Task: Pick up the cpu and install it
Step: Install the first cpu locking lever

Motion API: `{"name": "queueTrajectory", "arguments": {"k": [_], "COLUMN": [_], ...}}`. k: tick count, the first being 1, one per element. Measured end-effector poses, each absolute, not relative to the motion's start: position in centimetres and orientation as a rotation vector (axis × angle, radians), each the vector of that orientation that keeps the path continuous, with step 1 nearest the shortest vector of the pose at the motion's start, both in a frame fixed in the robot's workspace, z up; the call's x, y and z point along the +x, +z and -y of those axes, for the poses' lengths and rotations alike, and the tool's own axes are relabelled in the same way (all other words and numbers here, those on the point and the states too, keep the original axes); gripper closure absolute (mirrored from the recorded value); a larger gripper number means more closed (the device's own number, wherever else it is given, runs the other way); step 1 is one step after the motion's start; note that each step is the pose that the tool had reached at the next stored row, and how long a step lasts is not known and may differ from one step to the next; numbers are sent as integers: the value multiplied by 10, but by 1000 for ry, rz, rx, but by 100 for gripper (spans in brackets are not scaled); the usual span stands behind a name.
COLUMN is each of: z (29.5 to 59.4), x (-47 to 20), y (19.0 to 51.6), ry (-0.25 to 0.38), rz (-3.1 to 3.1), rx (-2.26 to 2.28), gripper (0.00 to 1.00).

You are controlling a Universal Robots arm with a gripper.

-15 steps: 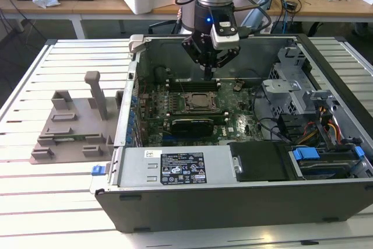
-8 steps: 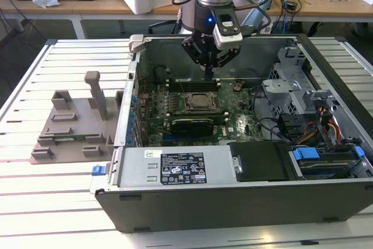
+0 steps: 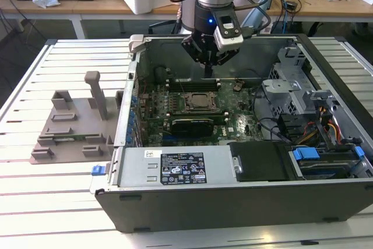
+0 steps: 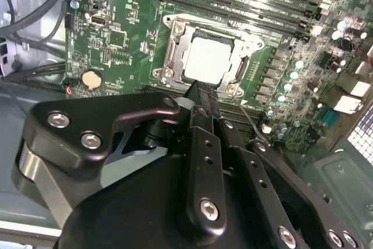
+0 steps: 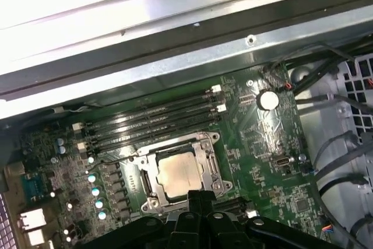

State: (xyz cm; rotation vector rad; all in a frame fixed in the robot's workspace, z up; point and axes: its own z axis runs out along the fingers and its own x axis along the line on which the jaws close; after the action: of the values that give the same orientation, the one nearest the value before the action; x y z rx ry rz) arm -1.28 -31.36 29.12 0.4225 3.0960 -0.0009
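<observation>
Your end effector (image 4: 201,88), fingers together and empty, hovers just above the cpu (image 4: 210,59) in its socket (image 4: 172,56); descending could scratch it.

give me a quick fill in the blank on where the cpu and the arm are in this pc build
1. The cpu lies in the ______ on the motherboard.
2. The end effector hangs over the open computer ______.
3. On the exterior view's left, a grey ______ rests on the slatted table.
4. The round coin ______ sits on the motherboard, apart from the cpu.

Missing words: socket; case; holder tray; battery
</observation>
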Motion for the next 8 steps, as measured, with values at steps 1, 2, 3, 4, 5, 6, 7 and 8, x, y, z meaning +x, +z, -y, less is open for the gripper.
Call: {"name": "queueTrajectory", "arguments": {"k": [1, 2, 3, 4, 5, 6, 7, 8], "z": [314, 314, 314, 314, 314, 314, 314, 314], "x": [-13, -13, -13, -13, -13, -13, -13, -13], "y": [291, 291, 291, 291, 291, 291, 291, 291], "ry": [-1, -1, -1, -1, 0, -1, 0, 0], "rz": [-3097, -3099, -3100, -3101, -3102, -3103, -3105, -3108], "rx": [416, 401, 393, 386, 373, 364, 346, 326], "gripper": [89, 89, 89, 89, 89, 89, 89, 89]}}
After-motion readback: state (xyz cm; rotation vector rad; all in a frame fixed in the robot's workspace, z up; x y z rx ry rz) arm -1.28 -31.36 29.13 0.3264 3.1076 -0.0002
